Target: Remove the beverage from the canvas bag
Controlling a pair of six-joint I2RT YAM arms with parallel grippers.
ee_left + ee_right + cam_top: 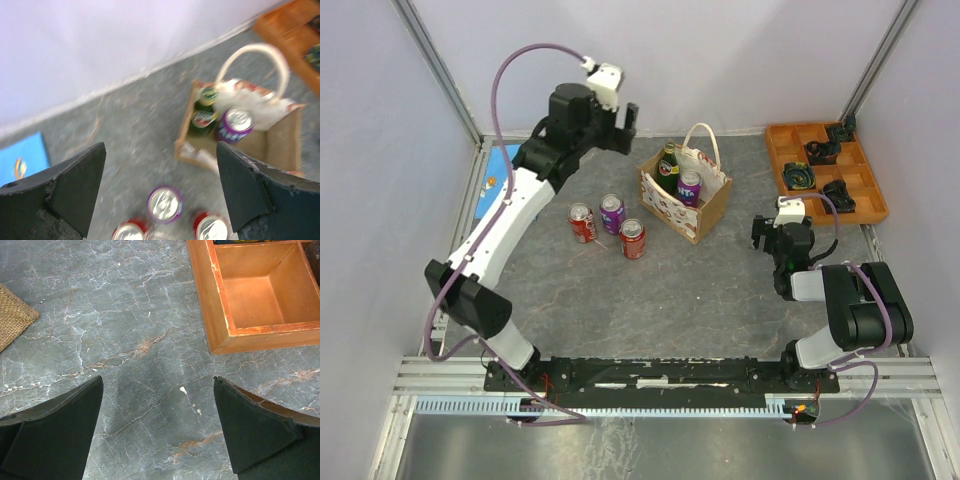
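**Bottle and can sit in tote as both grippers hang empty**

The canvas bag (672,212) stands upright at the far middle of the grey marbled table (650,290), white handles looped above it. Inside it, side by side, are a green glass bottle (667,167) and a purple soda can (689,186). Just left of the bag, three cans stand on the table: red (582,222), purple (611,212) and red (633,238). The left gripper (160,147) hovers above them, jaws spread wide and holding nothing. The right gripper (157,380), also open and empty, hangs low beside the orange compartment tray (775,150).
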